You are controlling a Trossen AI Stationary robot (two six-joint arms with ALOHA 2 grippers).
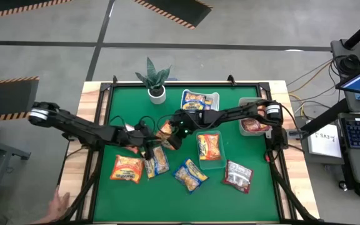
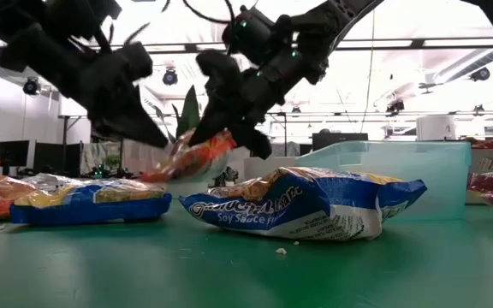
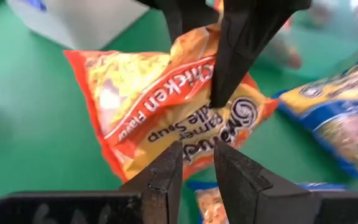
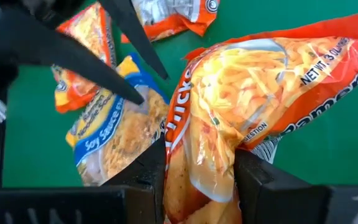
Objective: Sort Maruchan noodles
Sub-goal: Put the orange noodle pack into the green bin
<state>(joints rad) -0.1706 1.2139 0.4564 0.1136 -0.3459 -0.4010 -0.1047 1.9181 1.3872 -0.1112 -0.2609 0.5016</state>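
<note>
An orange noodle packet hangs mid-bench, pinched by the right tool.

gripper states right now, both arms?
Left gripper: slightly open and empty, held above the table.
Right gripper: shut on the orange chicken packet, at one end.

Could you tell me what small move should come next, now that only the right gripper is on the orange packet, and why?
Probably the left gripper should draw back. The orange plastic chicken-flavour ramen packet hangs above the green table, pinched at one edge by the right gripper. With only the right gripper clamped on it, that arm can carry it off without pulling against the other.
</note>
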